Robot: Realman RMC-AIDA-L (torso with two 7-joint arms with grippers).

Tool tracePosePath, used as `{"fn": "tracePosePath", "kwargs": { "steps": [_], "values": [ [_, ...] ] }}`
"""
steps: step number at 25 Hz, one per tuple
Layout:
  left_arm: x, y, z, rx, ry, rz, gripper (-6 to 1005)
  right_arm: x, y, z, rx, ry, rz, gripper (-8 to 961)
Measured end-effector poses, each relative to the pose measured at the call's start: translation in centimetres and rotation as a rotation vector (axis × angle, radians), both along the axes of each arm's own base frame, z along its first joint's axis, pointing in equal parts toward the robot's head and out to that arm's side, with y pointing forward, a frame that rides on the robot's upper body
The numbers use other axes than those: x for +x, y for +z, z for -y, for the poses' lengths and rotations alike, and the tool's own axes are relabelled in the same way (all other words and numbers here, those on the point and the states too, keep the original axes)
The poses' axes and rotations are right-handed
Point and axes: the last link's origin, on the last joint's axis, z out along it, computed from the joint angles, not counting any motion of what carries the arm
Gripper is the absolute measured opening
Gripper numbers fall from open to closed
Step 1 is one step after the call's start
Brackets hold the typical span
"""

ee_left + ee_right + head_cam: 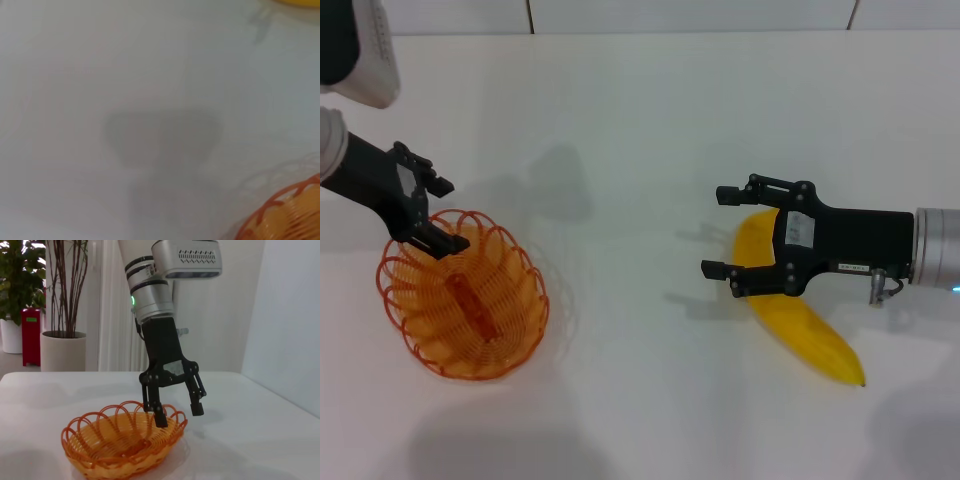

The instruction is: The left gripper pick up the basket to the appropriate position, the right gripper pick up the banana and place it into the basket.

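1. The white bench [640, 110] carries everything and fills the head view; the left wrist view shows mostly its bare surface with a soft shadow on it.
2. The basket [465, 300], shallow orange looped wire with a scalloped rim, sits on the bench at the robot's left. It also shows in the right wrist view [122, 445], and a part of its rim shows in the left wrist view [285, 212].
3. The banana [800, 320] lies on the bench at the robot's right, well apart from the basket, bright yellow and curved, one pointed end toward the near edge.
4. The right gripper [725, 232], black with a white label and a silver-grey wrist, reaches in from the right over the banana's far half. Its fingers are spread apart; they do not touch the fruit.
5. The left gripper [440, 213] is at the basket's far rim; the right wrist view [177, 416] shows its fingers spread, one reaching down inside the rim and the other outside it, not closed on the wire.
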Motion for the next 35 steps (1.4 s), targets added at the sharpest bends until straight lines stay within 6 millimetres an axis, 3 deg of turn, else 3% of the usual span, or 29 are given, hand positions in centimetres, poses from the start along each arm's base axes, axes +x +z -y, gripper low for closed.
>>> {"fn": "tracePosePath", "kwargs": {
  "steps": [13, 15, 21, 28, 35],
  "values": [
    [0.2, -1.4, 0.5, -0.053, 0.013, -0.046, 690, 0.0, 0.0, 0.0, 0.003, -0.002, -0.002, 869],
    [0.2, -1.4, 0.5, -0.053, 0.014, -0.047, 457, 0.0, 0.0, 0.0, 0.003, -0.002, -0.002, 868],
    [0.2, -1.4, 0.5, -0.047, 0.02, -0.046, 244, 0.0, 0.0, 0.0, 0.003, -0.002, -0.002, 866],
    [0.2, -1.1, 0.3, -0.037, 0.031, -0.046, 106, 0.0, 0.0, 0.0, 0.003, -0.002, -0.002, 864],
    [0.4, -1.0, 0.3, -0.033, 0.035, -0.032, 86, 0.0, 0.0, 0.0, 0.003, -0.002, -0.002, 862]
  ]
}}
